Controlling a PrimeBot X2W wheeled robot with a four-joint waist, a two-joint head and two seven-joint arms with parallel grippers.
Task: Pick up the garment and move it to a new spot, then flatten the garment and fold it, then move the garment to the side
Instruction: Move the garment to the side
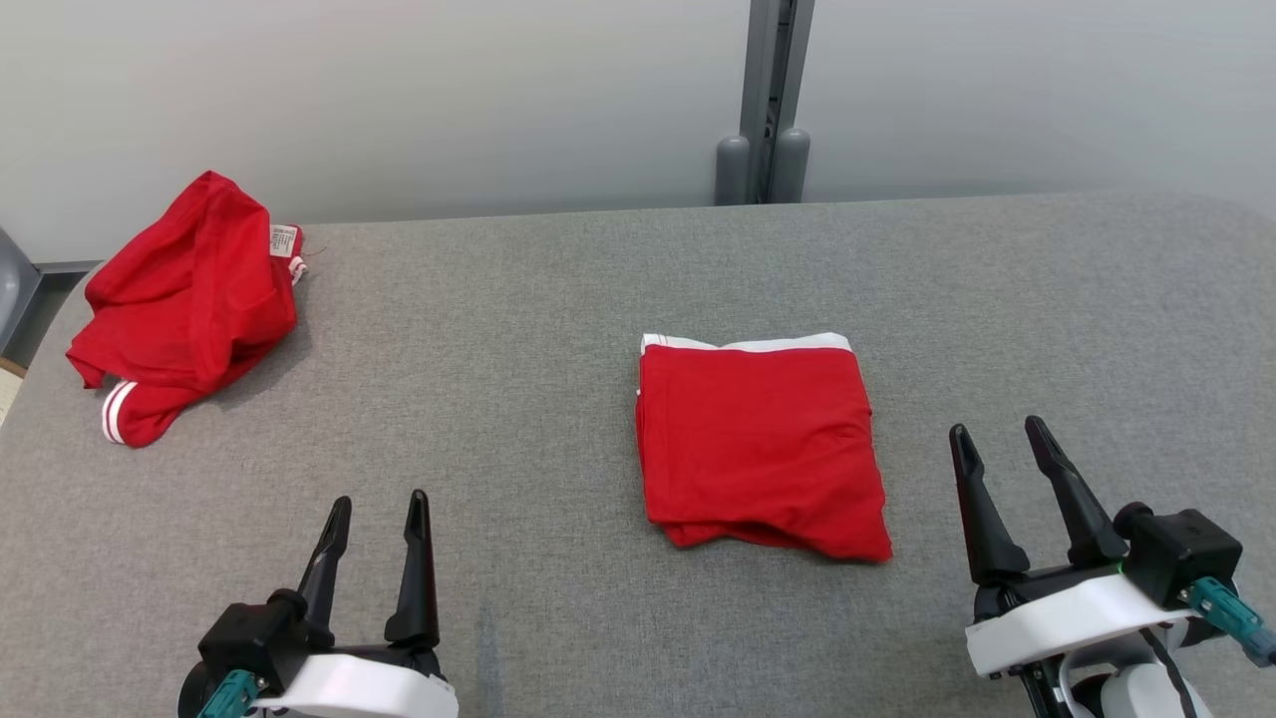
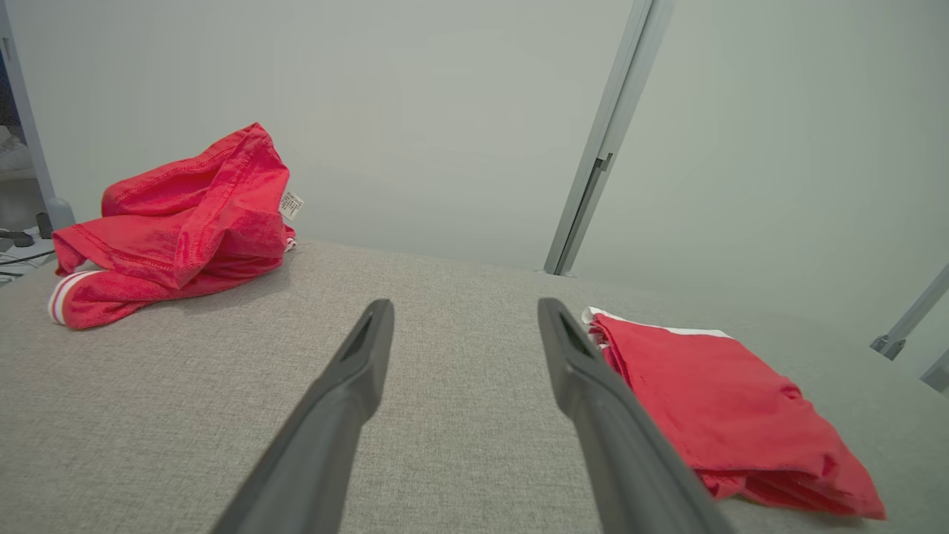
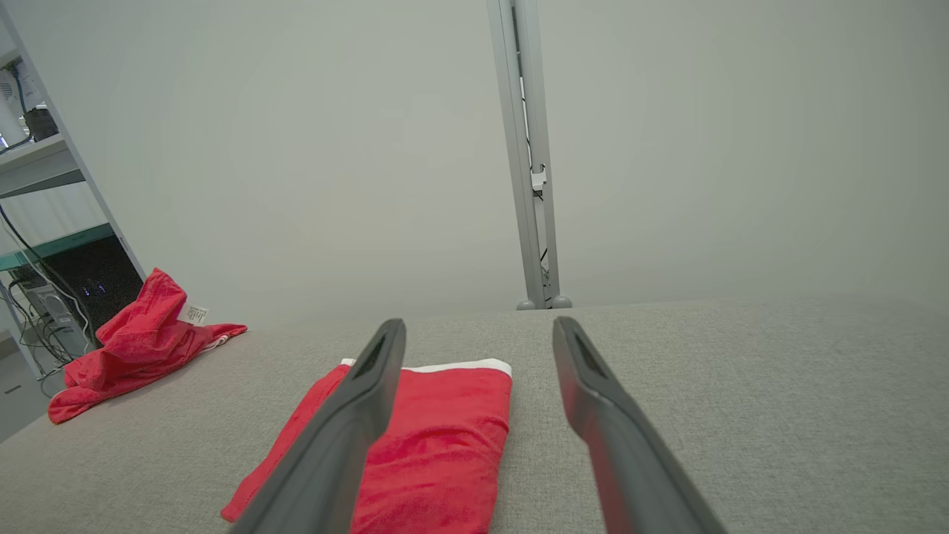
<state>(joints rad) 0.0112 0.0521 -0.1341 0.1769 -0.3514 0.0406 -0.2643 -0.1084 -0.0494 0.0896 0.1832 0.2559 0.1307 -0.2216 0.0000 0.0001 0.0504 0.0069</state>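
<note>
Table [image 1: 518, 329]: grey woven cover, pale wall behind, grey metal post [image 1: 768, 100] at far edge.

Folded red garment [image 1: 763, 449]: lies flat, approx. centre of table, slightly to robot's right. Neat rectangle, white band along far edge, layered edges at near side. Nothing touching it. Left wrist view has it [image 2: 726, 415] to the right of that arm's fingers [image 2: 348, 386]. Right wrist view has it [image 3: 445, 437] ahead and left, partly behind one finger.

Crumpled red garment [image 1: 184, 304]: heaped at far left corner of table, well apart from folded one. White label [image 1: 284, 239] sticks out at top; white-striped cuff [image 1: 117, 411] at near end. Also seen in left wrist view [image 2: 178, 222] and right wrist view [image 3: 141, 341].

Left gripper [image 1: 380, 499]: near edge, lower left, fingers spread wide, nothing betw. them, over bare table.

Right gripper [image 1: 997, 427]: near edge, lower right, just right of folded garment, not touching. Fingers [image 3: 593, 400] spread wide, empty.
</note>
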